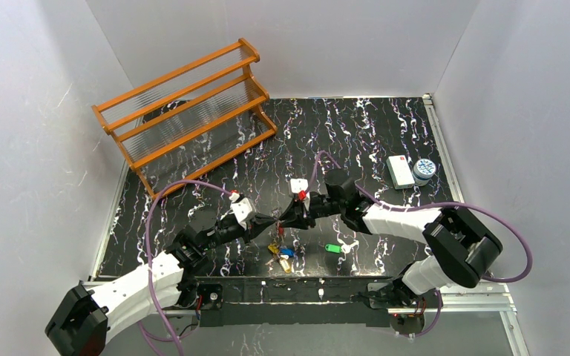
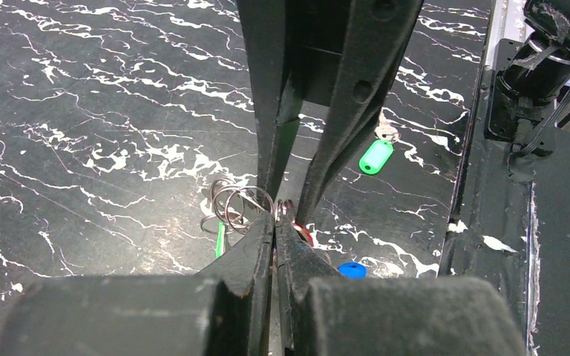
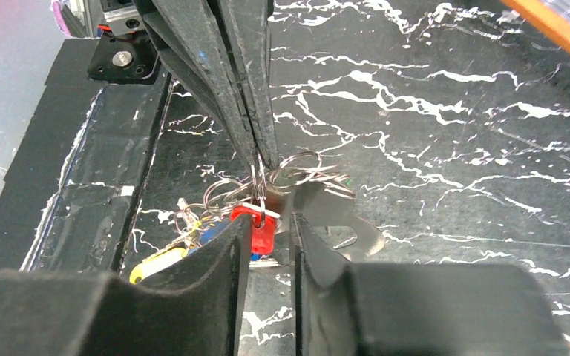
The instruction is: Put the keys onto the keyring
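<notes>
The black, white-veined worktop [image 1: 386,126] fills the floor of the walled cell. An orange wooden rack [image 1: 185,111] stands at an angle in its far left corner. The left arm [image 1: 148,278] and right arm [image 1: 408,222] both reach inward and meet nose to nose over the near middle of the worktop.

The left gripper [image 2: 276,222] is clenched, its fingers pressed flat together on thin wire at the very tips. The right gripper [image 3: 271,224] faces it almost tip to tip, with its jaws narrowly parted. The red tag [image 3: 261,230] sits in that gap against one finger, with worktop showing beside it, so it does not look clamped.

At the far right a white box [image 1: 398,170] lies just beside a round blue-and-white container [image 1: 424,170], both well apart from the arms.

Most of the keys [image 1: 285,256] hang in a bunch directly under the meeting grippers. The bunch includes a yellow tag [image 3: 152,263] and a blue tag [image 2: 351,269] (plus a slim green one seen edge-on from the left wrist). One green-tagged key [image 1: 332,248] lies alone on the worktop, near the bunch on its right.

The keyring [image 3: 300,169] is a pale wire loop tangled among smaller rings at the left gripper's tips. Which strand is pinched I cannot tell.
</notes>
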`<control>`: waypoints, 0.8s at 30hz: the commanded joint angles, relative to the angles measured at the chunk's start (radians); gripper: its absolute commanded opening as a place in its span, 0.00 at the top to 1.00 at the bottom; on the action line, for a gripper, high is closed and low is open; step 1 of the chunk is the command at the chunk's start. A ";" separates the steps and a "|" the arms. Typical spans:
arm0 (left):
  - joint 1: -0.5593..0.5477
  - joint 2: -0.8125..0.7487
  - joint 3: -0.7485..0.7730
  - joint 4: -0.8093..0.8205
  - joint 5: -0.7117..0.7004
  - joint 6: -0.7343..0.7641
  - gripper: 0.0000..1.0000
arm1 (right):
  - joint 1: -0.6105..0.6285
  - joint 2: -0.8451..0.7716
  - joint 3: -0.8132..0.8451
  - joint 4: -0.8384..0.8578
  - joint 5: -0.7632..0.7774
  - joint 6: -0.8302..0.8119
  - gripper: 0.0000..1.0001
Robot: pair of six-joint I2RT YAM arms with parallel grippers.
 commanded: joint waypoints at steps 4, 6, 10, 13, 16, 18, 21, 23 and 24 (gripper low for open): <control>-0.006 -0.026 -0.007 0.052 0.013 -0.004 1.00 | 0.008 -0.092 -0.009 0.080 -0.002 0.022 0.63; -0.008 -0.026 -0.008 0.052 0.013 -0.001 1.00 | 0.008 -0.087 -0.010 0.089 -0.009 0.028 0.63; -0.007 -0.026 -0.008 0.056 0.011 -0.004 1.00 | 0.008 -0.062 -0.004 0.109 -0.025 0.046 0.63; -0.008 -0.025 -0.008 0.058 0.013 -0.002 1.00 | 0.009 -0.049 -0.009 0.135 -0.033 0.060 0.64; -0.007 -0.026 -0.008 0.058 0.012 -0.006 1.00 | 0.011 -0.038 -0.007 0.146 -0.037 0.067 0.66; -0.008 -0.025 -0.009 0.059 0.012 -0.009 1.00 | 0.011 -0.036 -0.005 0.151 -0.040 0.069 0.69; -0.007 -0.023 -0.009 0.060 0.012 -0.003 1.00 | 0.011 -0.026 -0.002 0.160 -0.053 0.073 0.75; -0.007 -0.020 -0.008 0.063 0.009 -0.005 1.00 | 0.011 -0.017 0.004 0.160 -0.062 0.078 0.81; -0.007 -0.018 -0.007 0.064 0.011 -0.006 1.00 | 0.011 -0.015 0.005 0.160 -0.065 0.082 0.83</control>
